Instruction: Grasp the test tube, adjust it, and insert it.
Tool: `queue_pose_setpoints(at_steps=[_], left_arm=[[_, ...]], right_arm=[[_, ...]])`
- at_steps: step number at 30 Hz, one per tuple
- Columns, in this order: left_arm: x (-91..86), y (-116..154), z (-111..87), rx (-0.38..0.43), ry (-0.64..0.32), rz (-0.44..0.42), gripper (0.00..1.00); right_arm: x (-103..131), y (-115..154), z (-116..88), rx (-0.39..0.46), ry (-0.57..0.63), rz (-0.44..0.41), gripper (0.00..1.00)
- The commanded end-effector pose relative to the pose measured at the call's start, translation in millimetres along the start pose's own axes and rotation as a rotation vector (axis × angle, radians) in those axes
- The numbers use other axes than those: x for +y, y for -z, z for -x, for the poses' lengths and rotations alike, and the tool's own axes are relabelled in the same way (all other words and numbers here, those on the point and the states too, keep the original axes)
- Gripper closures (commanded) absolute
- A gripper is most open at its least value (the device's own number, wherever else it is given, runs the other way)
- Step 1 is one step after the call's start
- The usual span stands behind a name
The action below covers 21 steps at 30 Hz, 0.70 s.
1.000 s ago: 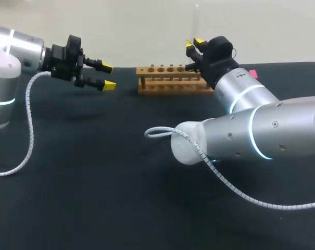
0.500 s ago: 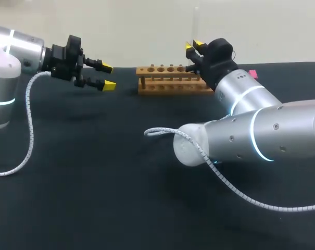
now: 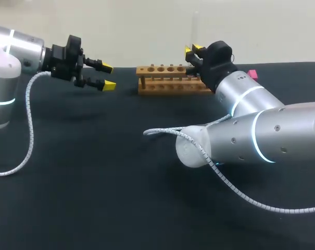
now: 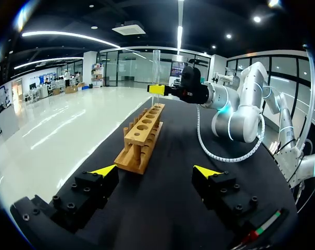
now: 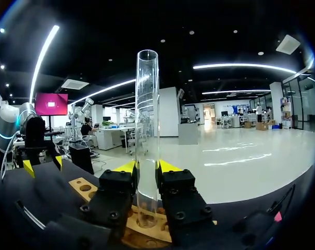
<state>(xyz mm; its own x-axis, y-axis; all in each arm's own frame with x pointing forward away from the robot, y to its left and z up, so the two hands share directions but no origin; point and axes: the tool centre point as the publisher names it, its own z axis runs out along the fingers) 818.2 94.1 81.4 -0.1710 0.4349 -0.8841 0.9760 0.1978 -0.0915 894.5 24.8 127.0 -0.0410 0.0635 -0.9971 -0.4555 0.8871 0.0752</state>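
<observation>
A clear test tube (image 5: 147, 125) stands upright between the fingers of my right gripper (image 5: 147, 167), which is shut on its lower part. The tube's bottom end is at the top of the wooden rack (image 5: 83, 186), at its end nearest this gripper. In the head view the right gripper (image 3: 192, 50) is above the right end of the rack (image 3: 170, 79), and the tube (image 3: 196, 26) shows only faintly. My left gripper (image 3: 105, 76) hovers left of the rack, open and holding nothing. Its own view has the left gripper (image 4: 154, 171) facing the rack (image 4: 144, 133), the tube (image 4: 156, 65) and the right gripper (image 4: 157, 89).
A small pink object (image 3: 252, 74) lies on the black table behind my right arm. A white coiled cable (image 3: 162, 132) hangs from the right arm over the table's middle. Another cable (image 3: 29, 130) trails from the left arm.
My right gripper has moved slightly down and to the left with the tube, closer to the rack's right end. The left arm has stayed still.
</observation>
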Motion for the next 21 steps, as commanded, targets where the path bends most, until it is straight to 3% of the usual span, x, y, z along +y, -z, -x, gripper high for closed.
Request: queue_pose_setpoints(at_steps=[1, 21], left_arm=[[-0.6, 0, -0.2, 0.000, -0.001, 0.002, 0.00], [-0.6, 0, -0.2, 0.000, -0.001, 0.002, 0.00]], right_arm=[[-2, -2, -4, 0.000, -0.006, 0.008, 1.00], [-1, 2, -23, 0.000, -0.052, -0.002, 1.00]])
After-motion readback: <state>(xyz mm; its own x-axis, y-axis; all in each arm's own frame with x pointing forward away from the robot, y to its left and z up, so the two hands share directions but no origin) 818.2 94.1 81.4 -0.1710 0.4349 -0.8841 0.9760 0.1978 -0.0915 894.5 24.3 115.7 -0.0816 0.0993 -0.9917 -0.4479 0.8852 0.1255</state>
